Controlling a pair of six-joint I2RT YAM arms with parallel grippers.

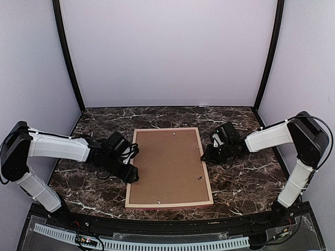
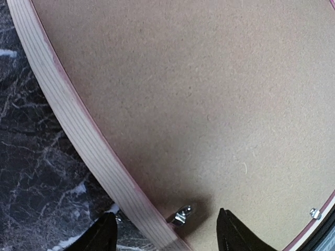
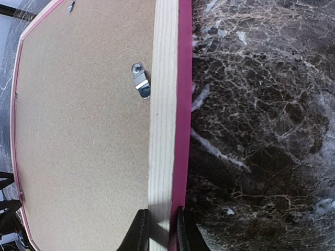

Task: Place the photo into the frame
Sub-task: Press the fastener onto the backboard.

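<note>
The frame (image 1: 130,167) lies face down in the middle of the table, its tan wood back up, with the brown backing board (image 1: 167,164) set in it. The photo is hidden. My left gripper (image 1: 131,175) is open at the frame's left rail (image 2: 73,120), one finger outside on the table, the other over the board, with a metal turn tab (image 2: 180,215) between them. My right gripper (image 1: 207,154) is shut on the frame's right rail (image 3: 165,104), its fingers (image 3: 137,232) pinching the wood and pink side.
The dark marble table (image 1: 241,178) surrounds the frame. Other metal tabs sit on the board's edges (image 3: 140,83), (image 2: 314,213). Purple walls and black posts (image 1: 68,57) close in the back and sides.
</note>
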